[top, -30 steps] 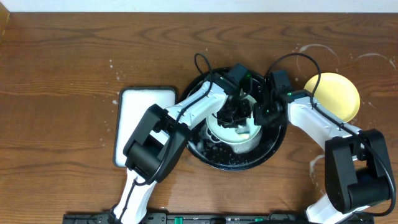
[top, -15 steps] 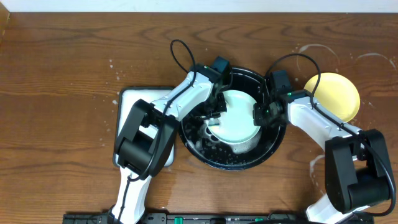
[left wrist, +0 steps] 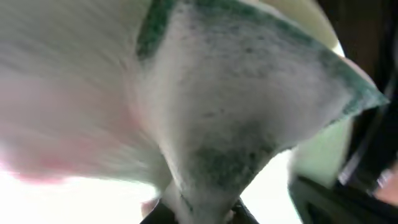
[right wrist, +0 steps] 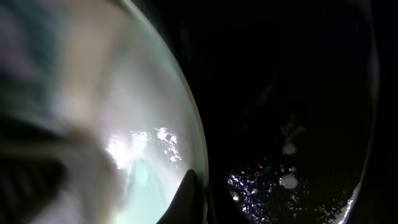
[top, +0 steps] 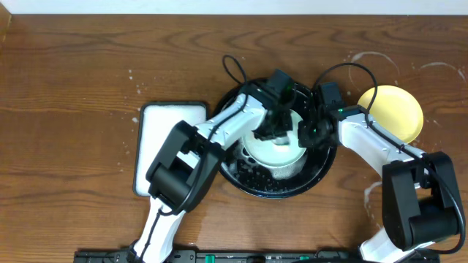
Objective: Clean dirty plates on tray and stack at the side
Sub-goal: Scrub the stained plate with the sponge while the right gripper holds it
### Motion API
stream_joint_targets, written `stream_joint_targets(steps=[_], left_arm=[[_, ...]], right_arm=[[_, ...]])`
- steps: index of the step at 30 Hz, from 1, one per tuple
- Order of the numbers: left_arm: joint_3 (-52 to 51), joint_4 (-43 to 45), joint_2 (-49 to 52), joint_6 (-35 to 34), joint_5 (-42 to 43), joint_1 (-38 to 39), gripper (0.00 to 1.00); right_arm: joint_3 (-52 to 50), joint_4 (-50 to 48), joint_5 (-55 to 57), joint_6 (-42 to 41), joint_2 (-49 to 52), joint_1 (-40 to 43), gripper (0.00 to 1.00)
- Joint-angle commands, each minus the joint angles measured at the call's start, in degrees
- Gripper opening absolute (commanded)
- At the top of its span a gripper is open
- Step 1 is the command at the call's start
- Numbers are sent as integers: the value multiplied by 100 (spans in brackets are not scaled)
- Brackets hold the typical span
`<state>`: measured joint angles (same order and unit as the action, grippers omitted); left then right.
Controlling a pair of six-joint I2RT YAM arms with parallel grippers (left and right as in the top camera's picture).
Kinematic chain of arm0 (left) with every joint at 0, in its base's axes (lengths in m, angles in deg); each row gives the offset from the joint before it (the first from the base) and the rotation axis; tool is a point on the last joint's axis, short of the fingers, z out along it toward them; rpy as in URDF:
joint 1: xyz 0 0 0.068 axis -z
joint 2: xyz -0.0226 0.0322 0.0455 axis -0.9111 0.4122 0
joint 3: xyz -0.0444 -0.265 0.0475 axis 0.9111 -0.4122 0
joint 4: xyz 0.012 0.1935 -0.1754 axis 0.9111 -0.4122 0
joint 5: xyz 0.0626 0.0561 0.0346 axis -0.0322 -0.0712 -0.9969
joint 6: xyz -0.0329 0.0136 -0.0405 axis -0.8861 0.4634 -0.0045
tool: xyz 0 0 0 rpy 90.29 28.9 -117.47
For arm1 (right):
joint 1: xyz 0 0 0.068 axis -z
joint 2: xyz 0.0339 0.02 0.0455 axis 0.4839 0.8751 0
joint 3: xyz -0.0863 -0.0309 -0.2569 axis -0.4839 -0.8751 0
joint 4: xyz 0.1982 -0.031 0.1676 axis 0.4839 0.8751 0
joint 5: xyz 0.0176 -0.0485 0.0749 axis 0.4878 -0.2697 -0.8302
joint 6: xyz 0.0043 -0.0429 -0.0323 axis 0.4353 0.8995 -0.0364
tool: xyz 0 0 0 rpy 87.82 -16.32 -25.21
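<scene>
A pale mint-green plate [top: 281,157] sits tilted in the black foam-flecked tray [top: 322,164]. My left gripper [top: 276,128] is over the plate, shut on a white and green sponge [left wrist: 236,118] pressed against the plate's face [left wrist: 74,93]. My right gripper [top: 306,134] is shut on the plate's right rim; in the right wrist view a finger [right wrist: 189,199] lies on the rim of the plate [right wrist: 149,162], with the tray [right wrist: 292,93] beside it. The yellow plate [top: 392,113] lies on the tabletop to the right of the tray. A second mint-green plate does not show clearly.
A white rectangular tray with a black rim [top: 168,150] lies left of the black tray. Whitish soapy rings [top: 369,62] mark the brown tabletop around the yellow plate. Arm cables arch above the tray.
My left gripper swept the sponge to the plate's left edge, then back right over the plate's middle. The right gripper stayed on the rim.
</scene>
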<state>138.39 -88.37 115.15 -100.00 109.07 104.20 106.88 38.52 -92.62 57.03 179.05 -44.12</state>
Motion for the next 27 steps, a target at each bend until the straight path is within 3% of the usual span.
stream_joint_targets(steps=[1,6,12,19,23,27], left_arm=[[-101,-157,297,-127,1123,203,7],[-101,-767,297,413,833,85,7],[-101,-1252,295,575,-1154,-400,7],[-101,-1095,295,1051,-3235,-798,7],[-101,-247,297,1469,-3410,-518,7],[-101,140,297,1462,-2708,-278,7]], right_arm=[[-96,68,437,50,184,17,1],[-96,74,435,50,184,17,1],[-96,74,435,50,184,17,1],[-96,68,437,50,184,17,1],[-96,70,437,52,184,17,1],[-96,90,437,52,184,17,1]])
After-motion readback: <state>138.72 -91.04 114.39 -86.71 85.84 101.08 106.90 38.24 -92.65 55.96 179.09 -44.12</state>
